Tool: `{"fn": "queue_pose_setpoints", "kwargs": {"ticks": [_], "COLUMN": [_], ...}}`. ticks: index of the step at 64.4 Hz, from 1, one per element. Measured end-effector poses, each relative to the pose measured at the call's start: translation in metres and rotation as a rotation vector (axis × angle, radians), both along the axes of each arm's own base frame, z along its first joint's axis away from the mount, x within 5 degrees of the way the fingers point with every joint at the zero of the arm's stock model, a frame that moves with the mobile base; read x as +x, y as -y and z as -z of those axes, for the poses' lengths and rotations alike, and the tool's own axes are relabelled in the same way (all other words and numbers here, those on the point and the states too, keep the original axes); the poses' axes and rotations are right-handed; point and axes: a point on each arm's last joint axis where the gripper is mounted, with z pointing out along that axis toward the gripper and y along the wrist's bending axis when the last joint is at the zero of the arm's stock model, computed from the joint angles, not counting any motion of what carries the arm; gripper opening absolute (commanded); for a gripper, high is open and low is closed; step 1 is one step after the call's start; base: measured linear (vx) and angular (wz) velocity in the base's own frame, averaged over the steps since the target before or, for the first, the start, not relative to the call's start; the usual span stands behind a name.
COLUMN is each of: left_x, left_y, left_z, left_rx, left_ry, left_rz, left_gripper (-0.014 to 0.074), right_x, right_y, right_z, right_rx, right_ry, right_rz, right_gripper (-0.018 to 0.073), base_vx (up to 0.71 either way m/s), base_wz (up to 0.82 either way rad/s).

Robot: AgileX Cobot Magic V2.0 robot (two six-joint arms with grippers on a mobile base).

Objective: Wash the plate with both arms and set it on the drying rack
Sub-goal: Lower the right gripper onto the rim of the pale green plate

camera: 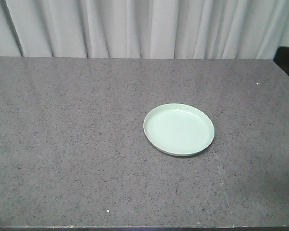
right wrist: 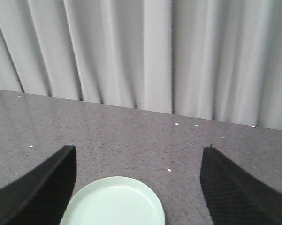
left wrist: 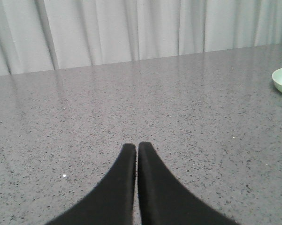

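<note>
One grey speckled bench (camera: 62, 144) fills nearly the whole front view, running from the near edge at the bottom to a straight far edge where a pale pleated curtain (camera: 134, 29) hangs along its full width. The bench's left and right limits lie outside that view.

The plate (camera: 179, 129) lies flat on the bench, right of centre and about midway between the near and far edges. It is well apart from both, with bare speckled surface showing all around its rim and the broadest stretch to its left.

The left end effector (left wrist: 136, 147) is closed, its two black fingers pressed together with only a thin seam between them, low over the bench. The plate's rim just shows at the right edge of that wrist view, well apart from the fingers.

The right end effector (right wrist: 140, 148) is spread wide, and the plate shows in the gap between its fingers at the bottom of that wrist view.

A small black shape (camera: 287, 60) juts in at the bench's far right; what it is cannot be told.
</note>
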Motion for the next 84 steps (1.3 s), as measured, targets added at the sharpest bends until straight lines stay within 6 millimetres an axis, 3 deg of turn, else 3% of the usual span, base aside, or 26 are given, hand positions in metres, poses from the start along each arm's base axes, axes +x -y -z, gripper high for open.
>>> {"fn": "queue_pose_setpoints", "kwargs": {"ticks": [14, 23, 29, 35, 49, 66, 84], "left_x": [0.0, 0.0, 0.0, 0.0, 0.0, 0.0, 0.0], "left_y": [0.0, 0.0, 0.0, 0.0, 0.0, 0.0, 0.0], "left_z": [0.0, 0.0, 0.0, 0.0, 0.0, 0.0, 0.0], "left_rx": [0.0, 0.0, 0.0, 0.0, 0.0, 0.0, 0.0], "left_ry": [0.0, 0.0, 0.0, 0.0, 0.0, 0.0, 0.0], "left_rz": [0.0, 0.0, 0.0, 0.0, 0.0, 0.0, 0.0], "left_gripper": [0.0004, 0.0004, 0.0004, 0.0004, 0.0004, 0.0004, 0.0004], "right_x": [0.054, 0.099, 0.131, 0.163, 0.208, 0.232, 0.251], "right_y": [-0.023, -0.029, -0.031, -0.029, -0.022, -0.054, -0.05], "right_z": [-0.028, -0.026, -0.006, 0.026, 0.092, 0.114, 0.146], "right_rx": [0.029, 0.041, 0.054, 0.05, 0.018, -0.134, -0.199], "right_ry": [-0.09, -0.191, -0.322, -0.472, -0.729, -0.823, -0.936], "right_rz": [-0.278, -0.365, -0.4, -0.378, -0.273, -0.177, -0.064], "right_gripper": [0.0549, 0.0549, 0.0549, 0.0549, 0.0549, 0.0548, 0.0548], "base_vx": [0.0, 0.0, 0.0, 0.0, 0.0, 0.0, 0.0], "base_wz": [0.0, 0.0, 0.0, 0.0, 0.0, 0.0, 0.0]}}
